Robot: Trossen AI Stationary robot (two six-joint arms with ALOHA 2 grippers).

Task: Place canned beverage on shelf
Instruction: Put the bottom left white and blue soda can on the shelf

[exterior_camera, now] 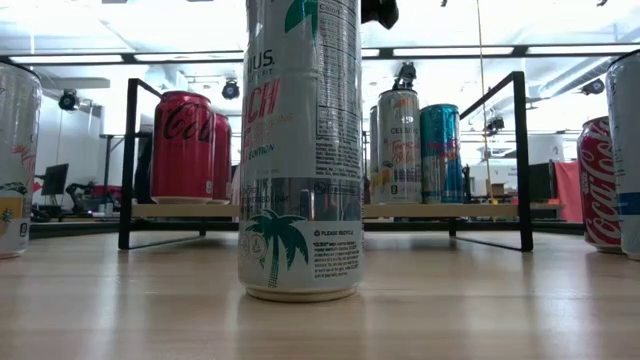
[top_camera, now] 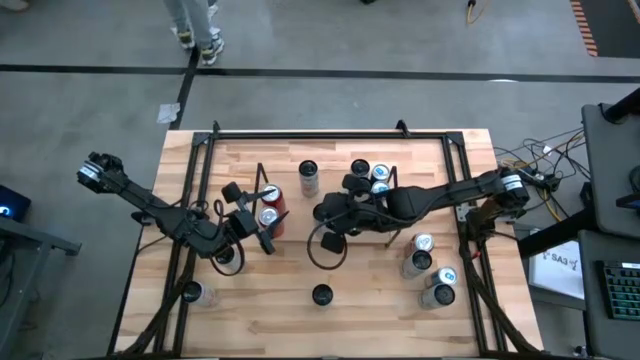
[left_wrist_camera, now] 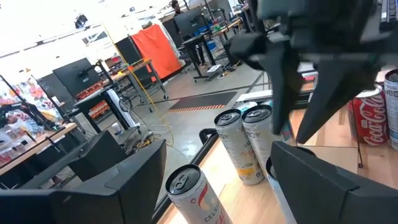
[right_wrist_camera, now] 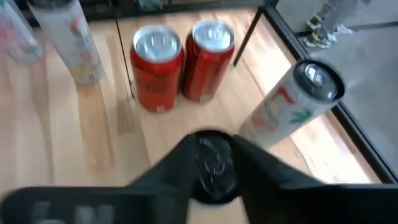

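The shelf (exterior_camera: 490, 211), a light wood base between black wire end frames (top_camera: 261, 180), stands mid-table. Two red cans (top_camera: 270, 205) stand at its left end. Silver and teal cans (exterior_camera: 420, 150) stand at its right end. My right gripper (top_camera: 328, 212) hovers over the shelf's middle, above the can tops, with its fingers a narrow gap apart. A dark-lidded can (right_wrist_camera: 211, 167) stands upright right below it and shows between the fingers. My left gripper (top_camera: 248, 218) stands level and open above the red cans, with nothing between its fingers.
A white can (top_camera: 308, 178) stands by the shelf's far side. Loose cans stand near the front edge (top_camera: 320, 293), at the front right (top_camera: 425, 265) and at the front left (top_camera: 195, 293). A black tubular frame (top_camera: 330, 133) rims the table. A person's legs (top_camera: 195, 25) show beyond the far edge.
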